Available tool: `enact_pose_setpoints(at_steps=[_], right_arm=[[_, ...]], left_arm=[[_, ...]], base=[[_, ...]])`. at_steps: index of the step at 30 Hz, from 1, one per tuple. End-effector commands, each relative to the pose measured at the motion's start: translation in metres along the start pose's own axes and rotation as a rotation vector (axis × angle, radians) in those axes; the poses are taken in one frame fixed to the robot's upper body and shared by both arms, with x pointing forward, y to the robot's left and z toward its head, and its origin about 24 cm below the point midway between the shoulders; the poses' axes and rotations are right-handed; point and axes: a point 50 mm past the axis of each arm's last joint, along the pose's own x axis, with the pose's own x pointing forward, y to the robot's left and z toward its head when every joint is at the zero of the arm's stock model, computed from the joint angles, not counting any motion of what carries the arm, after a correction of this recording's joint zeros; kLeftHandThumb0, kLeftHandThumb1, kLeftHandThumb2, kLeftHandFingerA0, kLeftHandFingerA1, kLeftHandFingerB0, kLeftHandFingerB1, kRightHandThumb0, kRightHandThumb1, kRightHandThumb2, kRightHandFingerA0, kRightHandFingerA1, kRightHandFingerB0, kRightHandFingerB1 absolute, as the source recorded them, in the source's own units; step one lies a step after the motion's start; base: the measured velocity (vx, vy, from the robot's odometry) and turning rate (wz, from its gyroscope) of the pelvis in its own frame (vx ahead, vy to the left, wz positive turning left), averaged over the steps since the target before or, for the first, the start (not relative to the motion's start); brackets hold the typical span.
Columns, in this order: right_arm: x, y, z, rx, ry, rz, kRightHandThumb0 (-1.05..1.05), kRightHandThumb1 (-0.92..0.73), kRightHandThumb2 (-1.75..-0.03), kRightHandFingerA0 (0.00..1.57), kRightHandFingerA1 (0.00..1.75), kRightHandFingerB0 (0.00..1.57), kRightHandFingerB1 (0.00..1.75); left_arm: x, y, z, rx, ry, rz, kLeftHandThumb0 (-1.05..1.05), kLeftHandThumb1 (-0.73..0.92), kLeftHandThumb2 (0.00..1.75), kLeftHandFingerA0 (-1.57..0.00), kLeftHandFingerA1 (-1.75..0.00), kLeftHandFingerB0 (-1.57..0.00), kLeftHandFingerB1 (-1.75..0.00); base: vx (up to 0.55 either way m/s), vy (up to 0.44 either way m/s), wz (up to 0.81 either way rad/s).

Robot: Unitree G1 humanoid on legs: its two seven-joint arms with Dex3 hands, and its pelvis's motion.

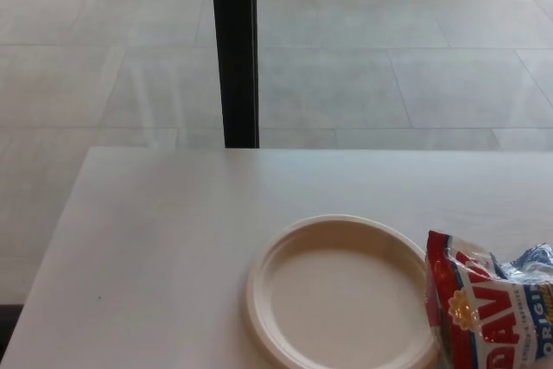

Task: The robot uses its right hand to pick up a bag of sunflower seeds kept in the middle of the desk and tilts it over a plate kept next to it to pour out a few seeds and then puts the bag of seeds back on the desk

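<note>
White laminate fills the lower half of what you see: the desk (155,239) runs from the left corner across to the right edge, its far edge sitting just below the middle of the view. On it, toward the lower right, lies a cream-coloured plate (268,300), round, with a raised rim and a bare, flat centre. You can see nearly all of it; only its near edge is cut off by the bottom of the picture.

Just beside the plate, on its right, stands the bag of sunflower seeds (484,308). It is red with white lettering and a blue and white band, and its crinkled top looks opened and folded over. Its left edge overlaps the plate's right rim, so from here you cannot tell whether it touches the rim or merely stands in front of it. The bag's lower part and right side run out of the frame.

Beyond the desk you look onto a floor (389,58) of large pale grey tiles, and a black vertical post (235,49) rises from behind the desk's far edge to the top of the view.

Neither robot hand shows anywhere, left or right, so you cannot tell how their fingers stand.
</note>
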Motion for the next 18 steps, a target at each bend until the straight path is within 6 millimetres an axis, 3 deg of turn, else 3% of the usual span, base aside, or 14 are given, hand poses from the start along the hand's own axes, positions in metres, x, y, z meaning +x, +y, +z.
enact_pose_setpoints(at_steps=[1, 2, 3, 4, 5, 6, 7, 9, 10, 11, 13, 14, 15, 18], right_arm=[[0.011, -0.022, 0.016, 0.177, -0.035, -0.091, -0.75, -0.68, -0.62, 0.0, 0.05, 0.0, 0.07], [0.015, -0.03, 0.027, 0.174, -0.063, -0.134, -0.86, -0.53, -0.93, 0.08, 0.14, 0.0, 0.13], [0.016, -0.034, 0.039, 0.207, -0.126, -0.141, -0.86, -0.51, -0.93, 0.06, 0.23, 0.0, 0.2], [0.017, -0.037, 0.045, 0.194, -0.145, -0.145, -0.86, -0.51, -0.93, 0.06, 0.23, 0.0, 0.2], [0.019, -0.04, 0.056, 0.188, -0.186, -0.172, -0.82, -0.49, -0.94, 0.02, 0.32, 0.0, 0.24], [0.019, -0.044, 0.065, 0.182, -0.236, -0.191, -0.83, -0.49, -0.95, 0.0, 0.16, 0.0, 0.2], [0.02, -0.048, 0.074, 0.145, -0.254, -0.211, -0.91, -0.55, -0.98, 0.0, 0.09, 0.0, 0.15], [0.021, -0.055, 0.093, 0.193, -0.334, -0.228, -0.92, -0.56, -0.96, 0.0, 0.1, 0.0, 0.16], [0.021, -0.06, 0.104, 0.107, -0.346, -0.279, -1.0, -0.61, -1.02, 0.0, 0.05, 0.0, 0.12], [0.021, -0.06, 0.104, 0.106, -0.347, -0.28, -1.0, -0.61, -1.02, 0.0, 0.05, 0.0, 0.12], [0.021, -0.066, 0.125, 0.104, -0.413, -0.31, -0.98, -0.58, -1.04, 0.0, 0.08, 0.0, 0.16], [0.017, -0.071, 0.149, 0.153, -0.525, -0.293, -1.05, -0.64, -1.01, 0.0, 0.01, 0.0, 0.05], [0.011, -0.074, 0.17, 0.157, -0.619, -0.271, -1.05, -0.64, -1.01, 0.0, 0.01, 0.0, 0.05], [-0.002, -0.077, 0.204, 0.165, -0.773, -0.243, -1.05, -0.64, -1.0, 0.0, 0.01, 0.0, 0.09]], left_arm=[[-0.002, 0.003, 0.002, -0.021, -0.047, -0.039, -0.42, 0.69, 0.68, -0.33, -0.65, -0.26, -0.53], [-0.003, 0.001, 0.003, -0.034, -0.07, -0.088, -0.4, 0.53, 1.02, -0.31, -0.65, -0.24, -0.59], [-0.003, 0.002, 0.006, 0.074, -0.077, -0.084, -0.44, 0.73, 0.74, -0.34, -0.64, -0.33, -0.57], [-0.004, 0.001, 0.007, 0.078, -0.093, -0.114, -0.44, 0.73, 0.74, -0.34, -0.64, -0.33, -0.57], [-0.002, 0.002, 0.006, -0.052, -0.063, -0.081, -0.47, 0.51, 1.01, -0.46, -0.77, -0.27, -0.6], [-0.002, 0.003, 0.006, 0.002, -0.061, -0.074, -0.48, 0.69, 0.71, -0.35, -0.73, -0.28, -0.55], [-0.002, 0.003, 0.007, 0.058, -0.066, -0.06, -0.48, 0.7, 0.7, -0.36, -0.67, -0.33, -0.55], [-0.003, 0.002, 0.007, -0.005, -0.095, -0.094, -0.45, 0.68, 0.72, -0.32, -0.66, -0.3, -0.56], [-0.003, 0.002, 0.008, 0.028, -0.092, -0.092, -0.48, 0.69, 0.72, -0.3, -0.65, -0.3, -0.56], [-0.003, 0.002, 0.008, 0.028, -0.093, -0.092, -0.48, 0.69, 0.72, -0.3, -0.65, -0.3, -0.56], [-0.002, 0.003, 0.006, -0.016, -0.078, -0.068, -0.46, 0.69, 0.69, -0.33, -0.65, -0.3, -0.56], [-0.003, 0.003, 0.006, -0.012, -0.078, -0.071, -0.5, 0.68, 0.68, -0.41, -0.75, -0.3, -0.56], [-0.003, 0.004, 0.006, 0.001, -0.075, -0.068, -0.5, 0.68, 0.69, -0.39, -0.72, -0.31, -0.56], [-0.002, 0.002, 0.008, -0.029, -0.088, -0.093, -0.49, 0.66, 0.71, -0.35, -0.67, -0.28, -0.56]], base=[[0.0, 0.0, 0.0], [0.0, 0.0, 0.0], [0.0, 0.0, 0.0], [0.0, 0.0, 0.0], [0.0, 0.0, 0.0], [0.0, 0.0, 0.0], [0.0, 0.0, 0.0], [0.0, 0.0, 0.0], [0.0, 0.0, 0.0], [0.0, 0.0, 0.0], [0.0, 0.0, 0.0], [0.0, 0.0, 0.0], [0.0, 0.0, 0.0], [0.0, 0.0, 0.0]])
